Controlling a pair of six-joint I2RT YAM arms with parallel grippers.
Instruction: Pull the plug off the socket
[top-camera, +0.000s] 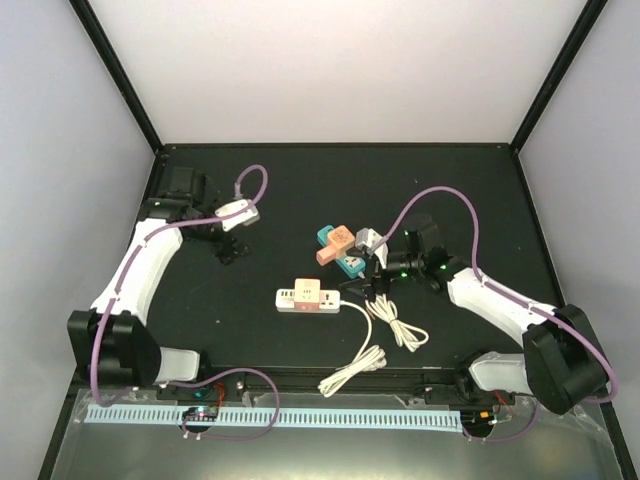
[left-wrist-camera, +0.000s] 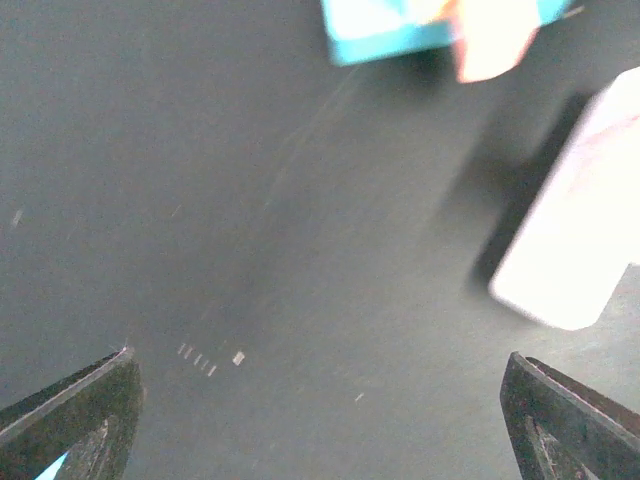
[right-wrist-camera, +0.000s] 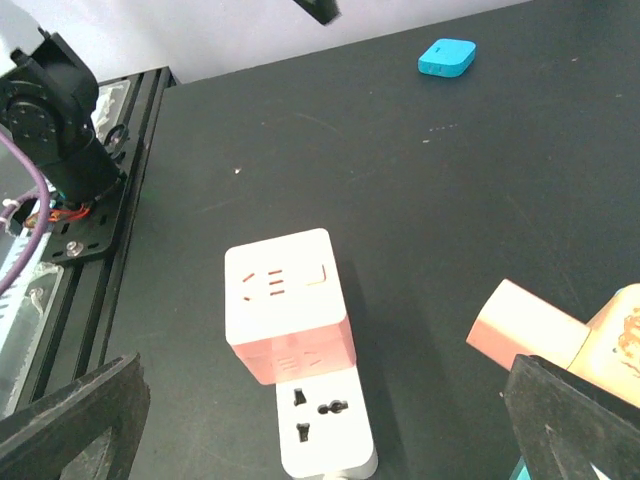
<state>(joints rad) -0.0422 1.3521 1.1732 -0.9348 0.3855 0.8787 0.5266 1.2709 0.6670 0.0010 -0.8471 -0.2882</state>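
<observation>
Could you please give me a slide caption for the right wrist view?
Right gripper, fingers open, faces the pink plug seated in the white socket strip.

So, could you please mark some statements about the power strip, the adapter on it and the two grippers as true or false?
1. The pink cube adapter is plugged into the white power strip. True.
2. The right gripper is shut on the adapter. False: its fingers stand wide apart and hold nothing.
3. The left gripper is open, with only bare table between its fingers. True.
4. The power strip's cable is black. False: it is white and lies in loops on the table.
5. The adapter covers every socket of the strip. False: free sockets show beside it in the right wrist view.
</observation>
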